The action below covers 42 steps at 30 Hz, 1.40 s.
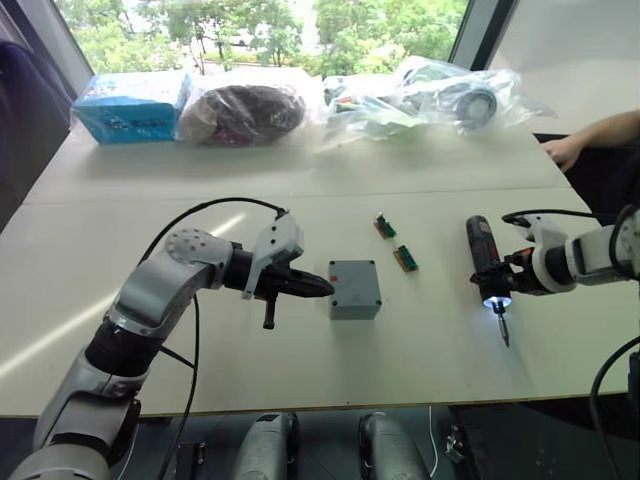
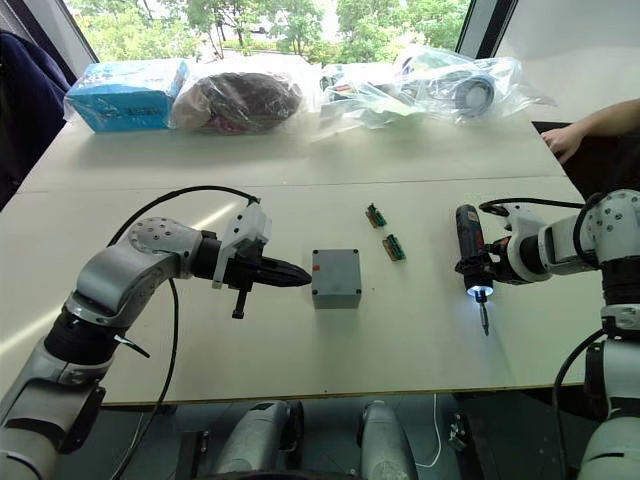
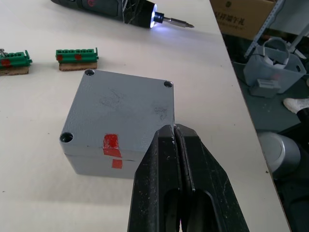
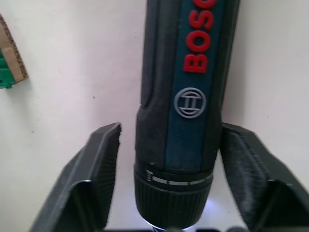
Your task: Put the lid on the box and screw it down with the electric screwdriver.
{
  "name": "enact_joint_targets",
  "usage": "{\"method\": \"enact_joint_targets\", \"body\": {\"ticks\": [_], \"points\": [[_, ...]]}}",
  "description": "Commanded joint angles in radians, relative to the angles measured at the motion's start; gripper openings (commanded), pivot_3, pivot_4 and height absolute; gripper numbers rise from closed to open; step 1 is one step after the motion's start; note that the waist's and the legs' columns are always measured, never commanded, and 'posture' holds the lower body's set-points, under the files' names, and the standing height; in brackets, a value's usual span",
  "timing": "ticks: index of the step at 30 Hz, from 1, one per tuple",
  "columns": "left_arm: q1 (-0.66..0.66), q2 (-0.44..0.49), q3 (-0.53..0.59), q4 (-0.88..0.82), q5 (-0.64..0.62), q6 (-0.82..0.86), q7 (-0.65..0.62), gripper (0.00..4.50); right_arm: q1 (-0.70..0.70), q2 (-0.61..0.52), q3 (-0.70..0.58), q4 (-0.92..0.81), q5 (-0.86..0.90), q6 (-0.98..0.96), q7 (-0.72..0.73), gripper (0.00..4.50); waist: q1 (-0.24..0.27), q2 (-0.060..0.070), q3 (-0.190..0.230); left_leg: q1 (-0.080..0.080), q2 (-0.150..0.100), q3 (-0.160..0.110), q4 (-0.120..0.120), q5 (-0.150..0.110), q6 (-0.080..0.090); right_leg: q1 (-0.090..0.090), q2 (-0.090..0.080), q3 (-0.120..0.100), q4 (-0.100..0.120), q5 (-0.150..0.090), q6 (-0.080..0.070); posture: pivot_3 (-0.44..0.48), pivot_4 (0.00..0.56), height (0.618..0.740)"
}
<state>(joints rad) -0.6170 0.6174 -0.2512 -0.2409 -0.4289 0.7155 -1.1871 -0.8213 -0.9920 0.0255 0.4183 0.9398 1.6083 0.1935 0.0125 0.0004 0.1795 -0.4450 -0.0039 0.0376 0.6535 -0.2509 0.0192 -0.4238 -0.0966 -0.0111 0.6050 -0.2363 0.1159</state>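
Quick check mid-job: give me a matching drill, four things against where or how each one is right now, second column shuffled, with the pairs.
Things:
1. lid
2. electric screwdriver
3. left hand
4. green parts

States:
A. fingers closed, tips at the box's left edge
B. lying on the table between the box and the screwdriver
C. seated on the box, screw holes showing at its corners
D. tip light on, between the right hand's open fingers

Pairs: 1-C, 2-D, 3-A, 4-B
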Motion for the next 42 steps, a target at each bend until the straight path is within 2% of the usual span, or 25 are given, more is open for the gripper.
{"method": "enact_joint_targets", "body": {"ticks": [1,7,10,12,14,17,19,21,23,28,35,42], "points": [[-0.004,0.003,0.025,-0.027,-0.023,-0.01,0.005,0.0,0.003,-0.021,0.004,-0.025,-0.081,0.004,0.045,4.46,0.001,0.0,0.0,0.0,0.0,0.0,0.0,0.0,0.0,0.0,0.0,0.0,0.0,0.0,0.0,0.0,0.15,0.74],[-0.032,0.003,0.104,0.034,-0.069,0.025,0.034,0.0,-0.062,-0.006,-0.079,-0.082,-0.136,0.0,0.111,4.46,-0.003,0.0,0.0,0.0,0.0,0.0,0.007,0.0,0.001,-0.001,0.0,0.001,0.007,0.0,0.0,0.0,0.15,0.74],[-0.031,0.028,0.133,0.084,-0.035,0.005,0.069,0.0,-0.097,-0.052,-0.09,-0.236,-0.16,-0.05,0.141,4.46,-0.007,0.001,0.001,0.0,0.0,0.001,0.008,0.0,0.001,-0.001,0.0,0.002,0.009,0.0,0.0,0.0,0.15,0.74],[-0.027,0.031,0.138,0.122,-0.012,-0.006,0.098,0.0,-0.126,-0.022,-0.174,-0.303,-0.154,-0.026,0.117,4.46,-0.009,0.001,0.001,0.0,0.001,0.001,0.007,0.0,0.001,-0.002,0.001,0.002,0.01,0.0,0.0,0.0,0.15,0.74],[-0.011,0.04,0.099,0.152,0.036,-0.045,0.104,0.0,-0.067,-0.008,-0.193,-0.481,-0.137,-0.087,0.143,4.46,-0.008,0.001,0.001,0.0,0.001,0.0,0.007,0.0,0.001,-0.002,0.002,0.002,0.01,0.0,0.0,0.0,0.15,0.74],[0.007,0.028,0.03,0.196,0.099,-0.105,0.098,0.0,0.108,0.043,-0.161,-0.776,-0.091,-0.191,0.217,4.46,-0.003,-0.004,-0.002,0.0,0.002,0.0,0.007,0.0,0.001,-0.002,0.004,0.002,0.009,0.0,0.0,0.0,0.15,0.74],[0.002,0.002,-0.008,0.244,0.142,-0.143,0.11,0.0,0.238,0.059,-0.083,-0.926,-0.127,-0.288,0.248,4.46,0.0,-0.004,-0.002,0.001,0.003,-0.001,0.008,-0.001,0.001,0.001,0.004,0.002,0.009,-0.001,0.001,0.0,0.15,0.74],[-0.003,-0.025,-0.04,0.294,0.194,-0.195,0.134,0.0,0.341,0.012,0.054,-1.033,-0.241,-0.424,0.288,4.46,0.004,-0.004,-0.002,0.0,0.002,-0.002,0.01,-0.001,0.001,0.0,0.002,0.001,0.011,0.0,0.001,0.0,0.15,0.74],[0.001,-0.044,-0.053,0.314,0.221,-0.222,0.152,0.0,0.389,0.012,0.129,-1.062,-0.318,-0.481,0.271,4.46,0.001,-0.004,-0.001,0.0,0.0,0.0,0.012,-0.001,0.001,0.0,0.0,0.003,0.011,0.0,0.001,0.0,0.15,0.74],[0.003,-0.104,-0.046,0.307,0.214,-0.212,0.168,0.0,0.442,0.101,0.182,-1.075,-0.374,-0.503,0.233,4.46,-0.002,-0.006,-0.001,0.001,0.0,0.002,0.014,-0.001,0.001,0.001,0.0,0.005,0.011,0.0,0.001,0.0,0.15,0.74],[-0.029,-0.174,-0.077,0.359,0.239,-0.255,0.15,0.0,0.485,0.261,0.185,-1.07,-0.345,-0.462,0.221,4.46,0.001,-0.006,-0.002,0.002,0.001,0.0,0.014,-0.001,0.001,0.0,0.001,0.004,0.018,0.0,0.001,0.0,0.15,0.74],[-0.128,-0.24,-0.063,0.521,0.292,-0.344,0.197,0.0,0.493,0.408,0.143,-1.13,-0.28,-0.366,0.19,4.46,0.0,-0.007,-0.002,0.003,0.0,0.0,0.016,0.0,0.001,-0.001,0.001,0.004,0.022,0.0,0.001,0.0,0.15,0.74]]}}
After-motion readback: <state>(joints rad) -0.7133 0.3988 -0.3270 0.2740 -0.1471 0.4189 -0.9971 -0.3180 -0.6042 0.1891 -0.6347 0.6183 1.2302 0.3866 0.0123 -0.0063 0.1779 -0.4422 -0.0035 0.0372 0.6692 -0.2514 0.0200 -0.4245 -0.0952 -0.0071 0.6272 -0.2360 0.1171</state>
